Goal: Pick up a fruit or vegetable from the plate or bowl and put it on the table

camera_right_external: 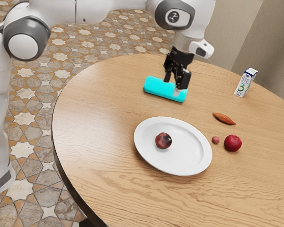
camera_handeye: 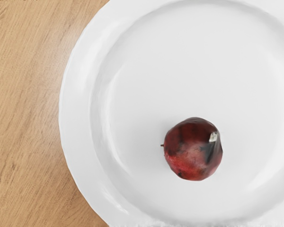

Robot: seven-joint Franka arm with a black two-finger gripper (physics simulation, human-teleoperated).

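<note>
My gripper (camera_right_external: 175,84) is in the air, over the far side of the table in the exterior view, its two black fingers apart with nothing held. A white oval plate (camera_right_external: 194,163) lies on the table, lower than the hand. On it rests one dark red round fruit (camera_right_external: 163,141), off-centre toward the exterior view's left. The wrist view looks down on the plate (camera_handeye: 78,99) and the same fruit (camera_handeye: 193,149), which has dark patches, a pale spot and a small stem.
A cyan cylinder (camera_right_external: 156,88) lies beyond the plate, partly behind my fingers. Toward the exterior view's right are a red apple-like fruit (camera_right_external: 232,143), a small pinkish ball (camera_right_external: 215,140), an orange-brown tapered item (camera_right_external: 224,118) and a carton (camera_right_external: 245,83) on the wooden table (camera_right_external: 94,127).
</note>
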